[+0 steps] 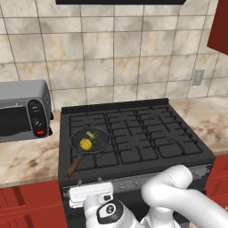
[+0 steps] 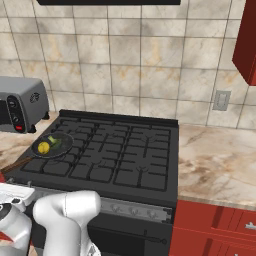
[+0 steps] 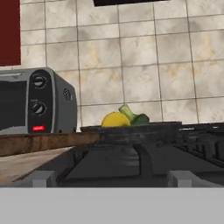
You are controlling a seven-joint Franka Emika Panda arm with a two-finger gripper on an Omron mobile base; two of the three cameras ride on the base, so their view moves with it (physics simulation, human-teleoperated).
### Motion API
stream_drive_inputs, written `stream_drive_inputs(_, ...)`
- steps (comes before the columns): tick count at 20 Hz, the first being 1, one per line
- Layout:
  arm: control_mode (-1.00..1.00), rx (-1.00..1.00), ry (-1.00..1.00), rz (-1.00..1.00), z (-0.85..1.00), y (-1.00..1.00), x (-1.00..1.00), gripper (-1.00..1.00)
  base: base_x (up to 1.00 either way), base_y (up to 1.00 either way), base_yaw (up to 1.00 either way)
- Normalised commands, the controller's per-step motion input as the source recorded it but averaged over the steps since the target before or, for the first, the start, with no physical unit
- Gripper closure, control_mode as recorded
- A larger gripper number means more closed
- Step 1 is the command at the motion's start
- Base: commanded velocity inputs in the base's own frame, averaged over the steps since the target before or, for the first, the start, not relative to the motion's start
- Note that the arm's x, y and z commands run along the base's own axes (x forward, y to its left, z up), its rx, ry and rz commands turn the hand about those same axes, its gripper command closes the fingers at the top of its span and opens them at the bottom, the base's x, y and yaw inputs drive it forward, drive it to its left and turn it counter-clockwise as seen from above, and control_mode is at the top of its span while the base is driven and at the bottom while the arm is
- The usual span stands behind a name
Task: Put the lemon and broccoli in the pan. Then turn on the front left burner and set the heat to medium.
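Black cast-iron grates cover the stove [image 1: 133,129], set into a marbled tabletop [image 1: 26,160] that also carries a grey toaster oven [image 1: 22,109] to the left. On the front left burner [image 1: 95,156] sits the pan [image 1: 102,141], its wooden handle pointing forward-left. Inside lie the lemon [image 1: 85,144] and broccoli [image 1: 92,135], touching. The pincer, low at the stove's front edge, has its jaws spread wide, empty.

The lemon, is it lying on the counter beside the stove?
No, the lemon lies inside the pan next to the broccoli.
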Motion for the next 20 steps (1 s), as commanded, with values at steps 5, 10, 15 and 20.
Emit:
stream_drive_inputs(5, -1.0, 0.0, 0.0, 0.0, -0.31, 0.0, -0.16, -1.0, 0.0, 0.0, 0.0)
stream_drive_inputs(10, -1.0, 0.0, 0.0, 0.0, -0.33, 0.0, -0.23, -1.0, 0.0, 0.0, 0.0)
stream_drive_inputs(15, -1.0, 0.0, 0.0, 0.0, -0.46, 0.0, -0.09, -1.0, 0.0, 0.0, 0.0)
stream_drive_inputs(20, -1.0, 0.0, 0.0, 0.0, -0.12, 0.0, -0.01, -1.0, 0.0, 0.0, 0.0)
